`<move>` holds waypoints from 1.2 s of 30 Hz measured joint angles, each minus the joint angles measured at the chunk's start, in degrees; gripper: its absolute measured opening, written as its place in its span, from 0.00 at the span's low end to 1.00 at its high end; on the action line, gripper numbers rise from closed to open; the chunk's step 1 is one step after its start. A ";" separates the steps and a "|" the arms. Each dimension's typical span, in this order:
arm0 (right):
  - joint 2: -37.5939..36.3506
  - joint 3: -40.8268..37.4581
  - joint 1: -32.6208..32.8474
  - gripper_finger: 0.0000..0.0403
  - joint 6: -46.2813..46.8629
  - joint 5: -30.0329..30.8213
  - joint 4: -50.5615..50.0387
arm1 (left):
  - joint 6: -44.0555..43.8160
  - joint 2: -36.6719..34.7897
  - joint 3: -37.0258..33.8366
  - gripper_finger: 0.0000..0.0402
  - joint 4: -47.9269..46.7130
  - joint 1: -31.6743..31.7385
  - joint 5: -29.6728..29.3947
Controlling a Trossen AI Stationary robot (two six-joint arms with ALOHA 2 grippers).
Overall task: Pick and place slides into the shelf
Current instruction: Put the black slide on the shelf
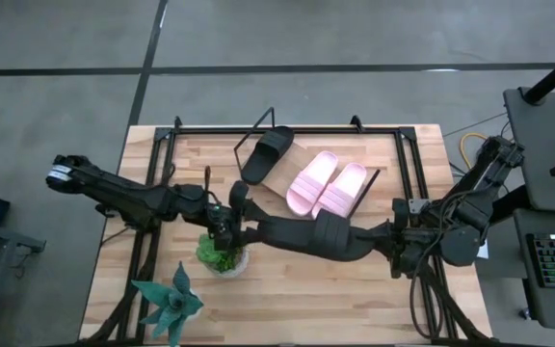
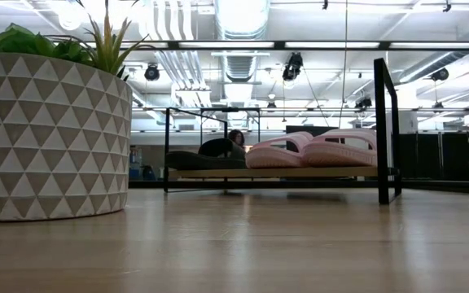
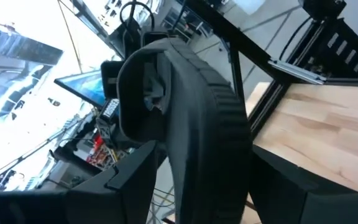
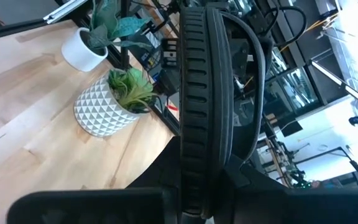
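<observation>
- Wooden tabletop [image 1: 355, 299]: the high view shows both grippers with a black slide between them.
- Right gripper clamps one black slide [image 4: 207, 93]; left gripper is still open around it.
- The low view shows the shelf [image 2: 275, 172] and a plant pot.

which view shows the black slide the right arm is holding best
The high view: the held black slide shows whole, lengthwise between the left tool and right tool. Each wrist view fills with part of it. The low view misses it.

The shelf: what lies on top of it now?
On the shelf lie one black slide and two pink slides. The board beneath them is mostly covered. The fourth slide is held by the right end effector.
</observation>
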 joint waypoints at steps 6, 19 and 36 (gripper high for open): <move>0.00 0.00 -0.02 0.08 0.28 0.02 -0.09 | 0.07 1.23 0.08 0.52 1.95 -0.01 -0.09; 0.04 -0.02 -0.02 0.08 0.16 -0.38 0.85 | 1.59 1.74 0.11 0.19 3.09 0.05 -1.66; 0.13 -0.07 -0.22 0.21 6.66 15.77 1.14 | 1.61 0.00 0.28 0.11 2.03 -0.23 -18.72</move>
